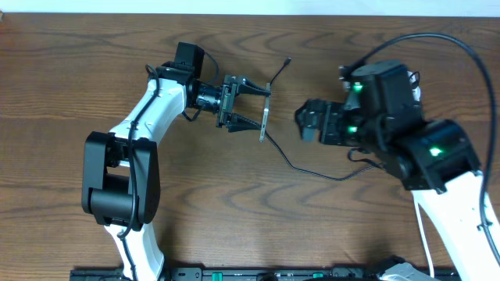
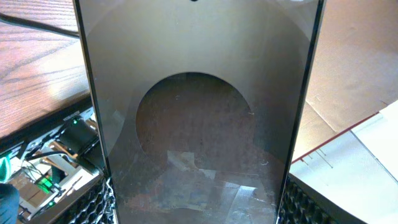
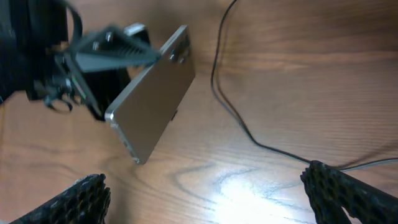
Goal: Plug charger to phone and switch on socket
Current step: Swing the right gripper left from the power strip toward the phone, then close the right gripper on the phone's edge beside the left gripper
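Note:
The phone (image 1: 266,115) stands on its edge above the wooden table, and my left gripper (image 1: 254,108) is shut on it across its width. In the left wrist view the phone's dark glass face (image 2: 199,112) fills the frame between my mesh fingertips (image 2: 99,202). The right wrist view shows the phone's grey back (image 3: 152,93), tilted. The charger cable (image 1: 312,172) is thin and black. It runs from a tip (image 1: 287,61) past the phone and curves toward my right arm; the same charger cable (image 3: 230,112) lies on the wood. My right gripper (image 1: 306,123) is open and empty, right of the phone. The socket is out of view.
A black base rail (image 1: 234,273) runs along the table's front edge. In the left wrist view, cardboard and white sheets (image 2: 354,124) lie at the right, and green-lit electronics (image 2: 43,180) show at the lower left.

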You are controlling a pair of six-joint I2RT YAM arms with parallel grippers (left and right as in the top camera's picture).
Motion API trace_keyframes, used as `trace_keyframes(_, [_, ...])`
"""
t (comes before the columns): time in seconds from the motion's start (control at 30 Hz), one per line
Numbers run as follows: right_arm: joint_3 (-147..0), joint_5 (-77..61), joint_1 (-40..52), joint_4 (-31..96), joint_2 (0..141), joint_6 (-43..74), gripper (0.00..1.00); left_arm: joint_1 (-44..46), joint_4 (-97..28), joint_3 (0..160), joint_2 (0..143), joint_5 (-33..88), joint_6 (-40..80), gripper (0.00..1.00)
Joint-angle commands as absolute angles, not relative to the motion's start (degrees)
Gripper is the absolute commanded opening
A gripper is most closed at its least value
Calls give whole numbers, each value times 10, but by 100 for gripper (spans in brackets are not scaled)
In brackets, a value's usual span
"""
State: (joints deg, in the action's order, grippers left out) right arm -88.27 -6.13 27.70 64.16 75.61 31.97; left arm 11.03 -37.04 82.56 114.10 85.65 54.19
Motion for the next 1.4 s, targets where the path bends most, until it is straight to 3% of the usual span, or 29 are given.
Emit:
trace_keyframes(0.0, [-880,-40,317,636,788,306,99,108,-370,827,1124,893,543,66])
trace_keyframes(0.4, [-932,149,451,634,873,359,99,108,-370,827,1124,893,543,66])
trace_keyframes(1.03, [-953,354,534,639,973,559,98,108,-370,827,1124,889,565,66])
trace_keyframes(1.17, [-953,359,533,639,982,559,90,108,-370,827,1124,889,565,66])
trace_keyframes(1.37, [-953,371,523,638,982,556,62,108,-370,827,1124,889,565,66])
